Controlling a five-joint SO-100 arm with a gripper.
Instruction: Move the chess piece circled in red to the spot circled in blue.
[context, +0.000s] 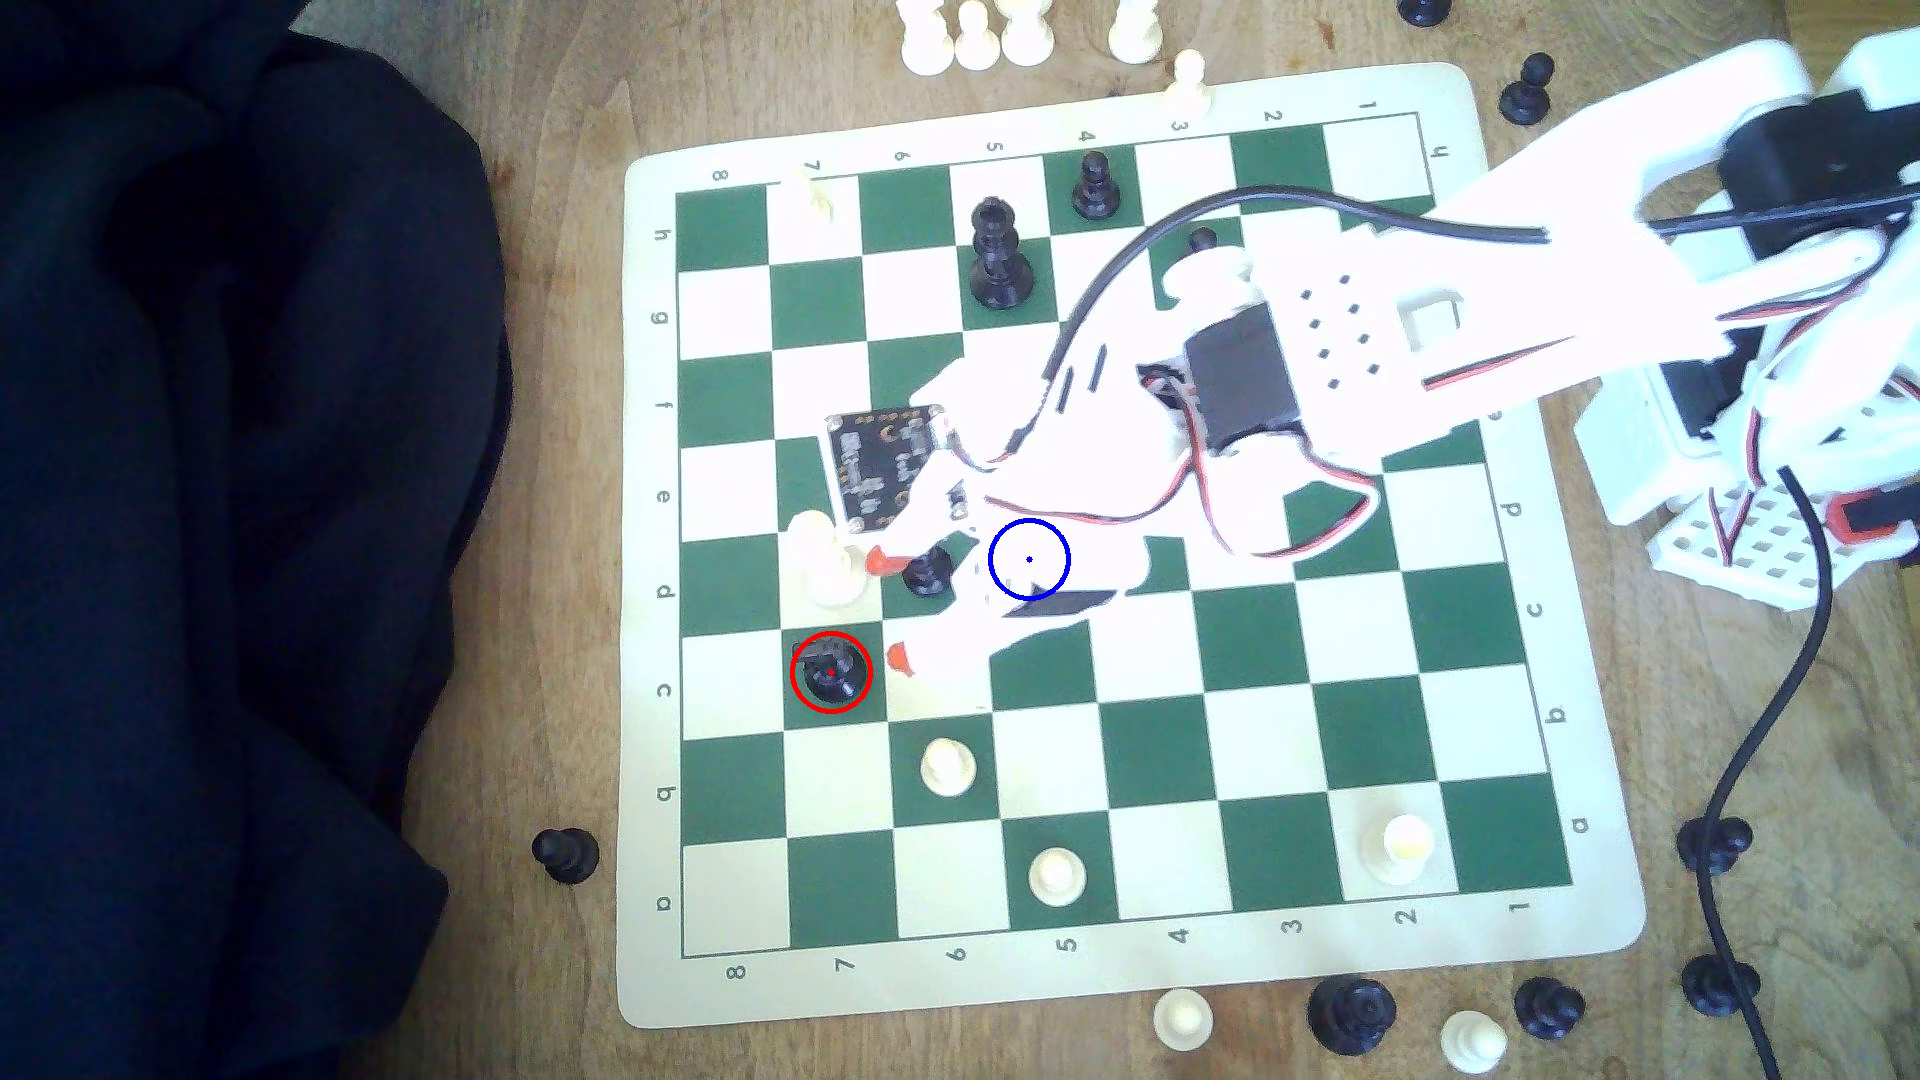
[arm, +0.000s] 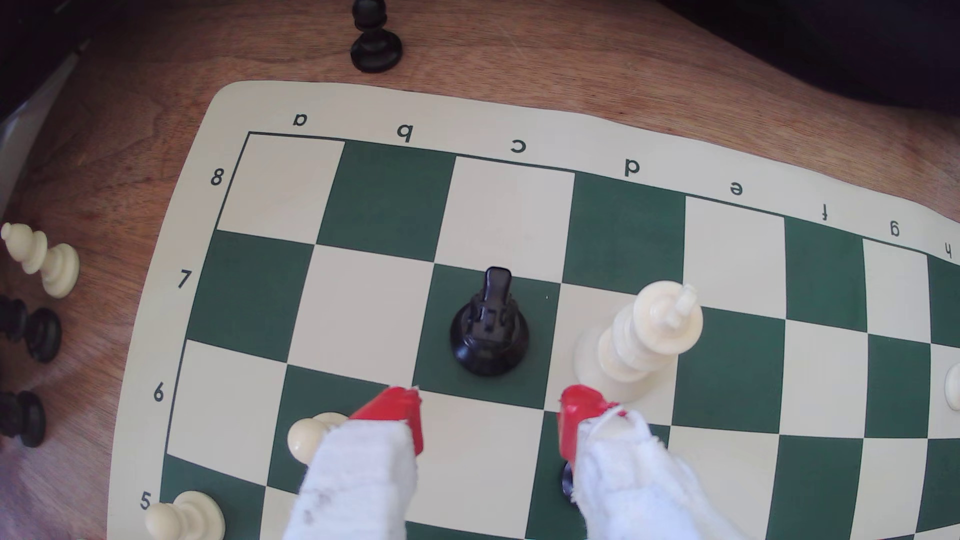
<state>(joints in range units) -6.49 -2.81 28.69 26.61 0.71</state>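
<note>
Spread and empty, the gripper (arm: 488, 415) is approaching the chess piece (arm: 489, 329) at its twelve o'clock; next, advance, straddle it and close.

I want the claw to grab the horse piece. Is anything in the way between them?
No. In the wrist view, bare board lies between the open claw and the black knight.

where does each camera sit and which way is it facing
Exterior view: overhead, looking down on the green-and-cream chess mat; the white arm and its red-tipped gripper reach in from the exterior view's right.
Wrist view: on the arm, looking past the open gripper.
Shared: black horse-headed chess piece, tall cream king.
</note>
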